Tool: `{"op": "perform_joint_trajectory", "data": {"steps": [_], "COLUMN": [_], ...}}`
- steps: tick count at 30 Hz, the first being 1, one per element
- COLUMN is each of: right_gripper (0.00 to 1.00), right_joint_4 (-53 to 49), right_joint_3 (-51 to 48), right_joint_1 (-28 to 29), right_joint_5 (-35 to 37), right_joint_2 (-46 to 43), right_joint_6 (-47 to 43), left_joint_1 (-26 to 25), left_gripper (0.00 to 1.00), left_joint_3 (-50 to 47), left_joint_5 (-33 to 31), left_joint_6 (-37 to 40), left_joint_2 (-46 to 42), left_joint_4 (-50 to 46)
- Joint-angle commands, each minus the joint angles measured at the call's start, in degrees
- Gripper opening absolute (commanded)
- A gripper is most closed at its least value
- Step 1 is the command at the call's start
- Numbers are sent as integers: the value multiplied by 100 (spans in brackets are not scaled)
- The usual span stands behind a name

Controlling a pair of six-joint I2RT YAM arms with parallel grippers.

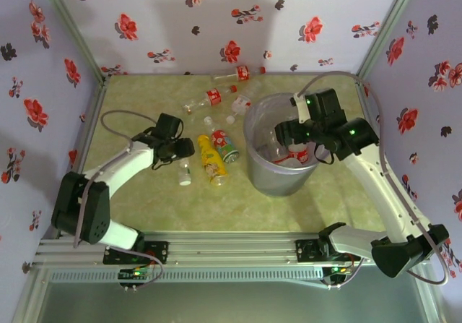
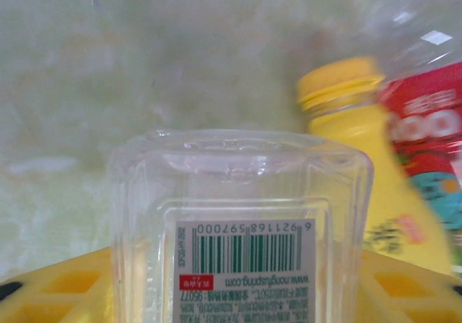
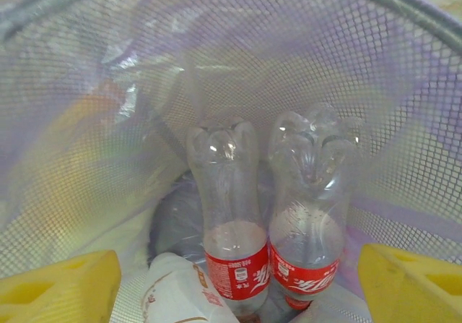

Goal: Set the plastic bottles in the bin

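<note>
Green tabletop (image 1: 216, 207): yellow bottle (image 1: 211, 160) lies between clear bottle (image 1: 185, 173) and bin (image 1: 261, 177).

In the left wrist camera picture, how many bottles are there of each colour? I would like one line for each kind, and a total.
Clear bottle with barcode label: 1
Yellow bottle: 1
Clear bottle with red label: 1
Total: 3
</note>
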Motion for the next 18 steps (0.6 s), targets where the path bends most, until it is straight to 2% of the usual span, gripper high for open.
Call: {"op": "perform_joint_trajectory", "data": {"steps": [1,5,8,14,18], "right_gripper": [86,86,86,91,92], "right_joint_4": [148,460,760,1425,1920], "right_joint_3": [350,597,762,1010,1065], "right_joint_1": [166,623,1018,1845,2266], "right_joint_5": [-248,-493,-757,-988,-930], "right_joint_2": [-16,132,301,772,1173], "right_joint_6": [215,417,570,835,985], "left_joint_1": [63,63,62,30,-59], "left_gripper": [59,57,54,49,47], "left_joint_3": [484,933,1120,964,642], "left_joint_5": [-121,168,591,1254,1437], "left_joint_6": [237,127,-188,-1344,-2216], "left_joint_2": [-436,-769,-1041,-1396,-1415], "left_joint_4": [-444,-469,-55,1339,2275]}}
